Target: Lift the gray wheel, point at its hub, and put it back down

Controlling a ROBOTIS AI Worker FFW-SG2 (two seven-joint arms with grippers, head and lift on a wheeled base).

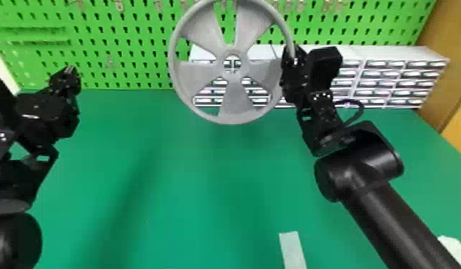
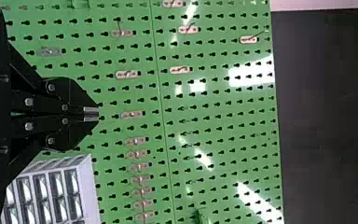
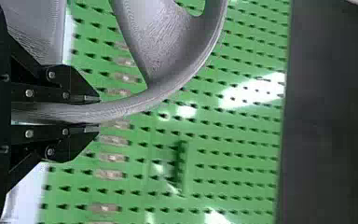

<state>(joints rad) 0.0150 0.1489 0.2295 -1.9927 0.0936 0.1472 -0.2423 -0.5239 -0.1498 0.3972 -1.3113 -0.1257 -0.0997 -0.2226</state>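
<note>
The gray wheel is upright above the far part of the green table, its rim pinched in the right tool, whose fingers stand on either side of it. It stands in the way of the white drawer cabinets and the green pegboard behind; both show through the gaps between its spokes and through its hub. The right arm hides more of the cabinets. Well apart, on the left side, the left tool hangs before the pegboard with its fingers together. Metal fittings are fixed to the board in the left wrist view. A pale strip lies on the near part of the table, and a wooden panel stands beyond the cabinets to the right. The cabinets hold rows of small drawers; what is inside them I cannot tell.
</note>
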